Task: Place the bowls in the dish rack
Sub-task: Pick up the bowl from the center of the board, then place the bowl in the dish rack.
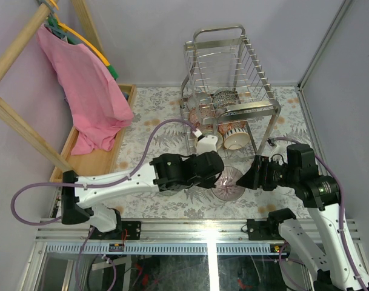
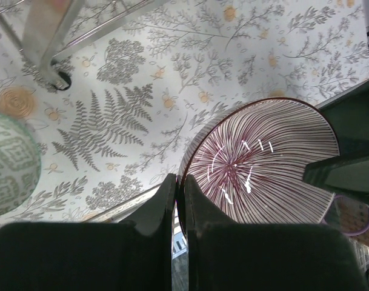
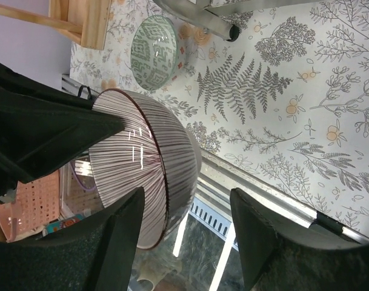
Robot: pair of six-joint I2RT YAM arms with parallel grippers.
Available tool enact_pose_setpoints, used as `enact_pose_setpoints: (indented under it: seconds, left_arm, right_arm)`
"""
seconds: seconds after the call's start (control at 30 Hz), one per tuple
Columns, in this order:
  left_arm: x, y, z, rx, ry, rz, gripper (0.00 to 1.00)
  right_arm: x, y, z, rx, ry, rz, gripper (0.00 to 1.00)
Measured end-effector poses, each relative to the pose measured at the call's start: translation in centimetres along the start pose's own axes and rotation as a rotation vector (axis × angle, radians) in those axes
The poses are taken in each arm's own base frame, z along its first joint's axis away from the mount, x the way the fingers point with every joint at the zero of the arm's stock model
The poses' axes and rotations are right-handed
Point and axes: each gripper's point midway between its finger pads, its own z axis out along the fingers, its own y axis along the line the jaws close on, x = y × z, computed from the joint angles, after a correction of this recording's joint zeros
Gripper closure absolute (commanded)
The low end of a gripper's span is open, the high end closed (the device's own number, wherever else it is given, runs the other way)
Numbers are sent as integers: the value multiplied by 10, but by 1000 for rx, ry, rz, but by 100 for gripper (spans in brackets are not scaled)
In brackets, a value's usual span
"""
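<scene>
A red-and-white striped bowl [image 1: 229, 187] hangs tilted on edge over the table's near side. My left gripper [image 2: 180, 189] is shut on its rim, one finger inside and one outside. My right gripper [image 3: 187, 209] is open and straddles the opposite rim of the same bowl [image 3: 142, 163], its fingers [image 3: 120, 236] apart from the ceramic. The chrome dish rack [image 1: 257, 73] stands at the back with several bowls [image 1: 236, 137] in its lower tier. A green patterned bowl [image 3: 154, 51] sits on the table near a rack leg [image 2: 51, 70].
A wooden tray [image 1: 102, 159] lies at the left, and a pink cloth [image 1: 90, 91] hangs over it from a wooden frame. The table's metal front rail [image 1: 208, 229] runs just below the held bowl. Grey walls close in the back and right.
</scene>
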Motion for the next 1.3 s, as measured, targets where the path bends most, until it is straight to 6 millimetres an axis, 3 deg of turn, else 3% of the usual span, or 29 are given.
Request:
enact_pose_setpoints:
  seconds: [0.1, 0.2, 0.4, 0.53, 0.63, 0.77, 0.97, 1.1, 1.13, 1.3]
  left_arm:
    - [-4, -11, 5, 10, 1, 10, 100]
    - [-6, -20, 10, 13, 6, 25, 100]
    - [-13, -25, 11, -1, 2, 41, 100]
    - [-25, -16, -9, -14, -42, 44, 100]
    - [-40, -4, -38, -11, -98, 42, 100]
    - [-82, 2, -91, 25, -249, 48, 100]
    - [-175, -3, -167, 35, -623, 126, 100]
    - [-229, -10, -193, -62, -847, 239, 100]
    - [-231, -10, -194, -68, -855, 242, 100]
    - [-284, -13, -189, -196, -953, 307, 100]
  right_arm:
    - [2, -2, -1, 9, -2, -5, 41]
    - [4, -6, -2, 32, 0, -4, 31]
    - [0, -4, -15, 75, -31, -18, 21]
    - [-18, 26, -51, 56, -156, -80, 19]
    - [-26, 46, -74, 32, -233, -114, 19]
    - [-34, 68, -98, -4, -314, -142, 19]
    - [-30, 73, -103, -14, -317, -84, 20]
    - [-26, 79, -111, -32, -336, -58, 20]
    - [-25, 80, -113, -38, -342, -53, 20]
    - [-22, 83, -116, -55, -353, -19, 20]
